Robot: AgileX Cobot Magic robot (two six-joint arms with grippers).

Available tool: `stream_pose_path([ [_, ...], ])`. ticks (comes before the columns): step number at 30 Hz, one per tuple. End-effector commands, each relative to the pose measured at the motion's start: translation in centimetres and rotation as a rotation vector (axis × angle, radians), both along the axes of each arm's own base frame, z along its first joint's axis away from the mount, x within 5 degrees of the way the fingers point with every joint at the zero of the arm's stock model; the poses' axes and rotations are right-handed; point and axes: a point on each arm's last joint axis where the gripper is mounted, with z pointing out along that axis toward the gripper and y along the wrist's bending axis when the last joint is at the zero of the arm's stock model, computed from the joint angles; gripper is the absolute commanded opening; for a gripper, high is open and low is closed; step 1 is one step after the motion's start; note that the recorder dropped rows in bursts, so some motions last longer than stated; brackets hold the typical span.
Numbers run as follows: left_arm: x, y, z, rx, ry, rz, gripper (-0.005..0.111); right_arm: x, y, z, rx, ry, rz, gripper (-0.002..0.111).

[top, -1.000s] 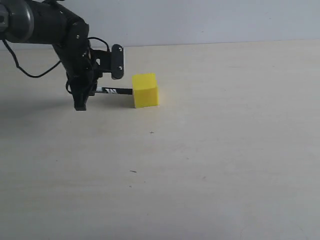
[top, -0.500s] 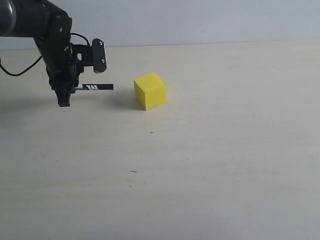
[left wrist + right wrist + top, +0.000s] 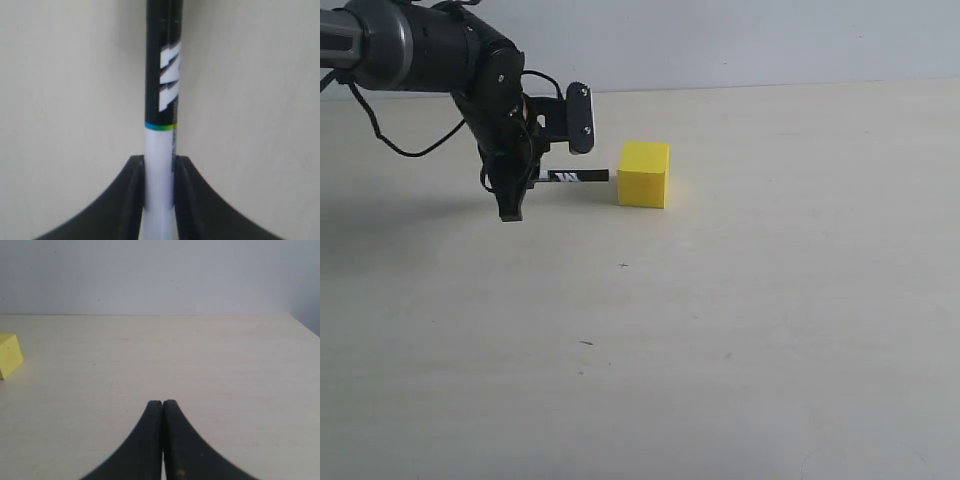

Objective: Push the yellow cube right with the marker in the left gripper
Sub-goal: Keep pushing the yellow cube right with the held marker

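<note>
Horiz. marker (image 3: 570,177) in left hand (image 3: 159,165), tip nr yellow cube (image 3: 644,174)

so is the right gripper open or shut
Shut. In the right wrist view the right gripper has its two black fingers pressed together along their length, with nothing between them.

The left arm (image 3: 420,45) is reaching in from the side, its left hand (image 3: 159,167) pointing downward and clamping the marker (image 3: 161,90) between both fingers. The right hand (image 3: 162,405) is holding its fingers pressed together.
</note>
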Motion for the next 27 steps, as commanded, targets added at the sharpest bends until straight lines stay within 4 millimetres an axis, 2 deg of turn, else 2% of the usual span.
stream_pose_path([
  [1, 0.3, 1.5, 0.3, 0.039, 0.022, 0.059, 0.000, 0.0, 0.0, 0.0, -0.008, -0.009, -0.004, 0.000],
  [8, 0.7, 2.2, 0.3, 0.041, 0.017, 0.073, 0.000, 0.0, 0.0, 0.0, -0.008, -0.009, -0.004, 0.000],
  [11, 0.6, 1.2, 0.4, -0.002, -0.003, 0.059, 0.000, 0.0, 0.0, 0.0, -0.008, -0.009, -0.004, 0.000],
  [17, -0.7, -2.2, 0.5, -0.045, -0.031, -0.020, 0.000, 0.0, 0.0, 0.0, -0.008, -0.009, -0.004, 0.000],
  [19, -1.0, -2.6, 0.5, -0.034, -0.032, -0.038, 0.000, 0.0, 0.0, 0.0, -0.008, -0.009, -0.004, 0.000],
  [22, -0.9, -2.3, 0.5, -0.011, -0.043, -0.011, 0.000, 0.0, 0.0, 0.0, -0.008, -0.009, -0.004, 0.000],
  [27, -0.2, 0.3, 0.4, 0.064, -0.007, 0.071, 0.000, 0.0, 0.0, 0.0, -0.008, -0.009, -0.004, 0.000],
])
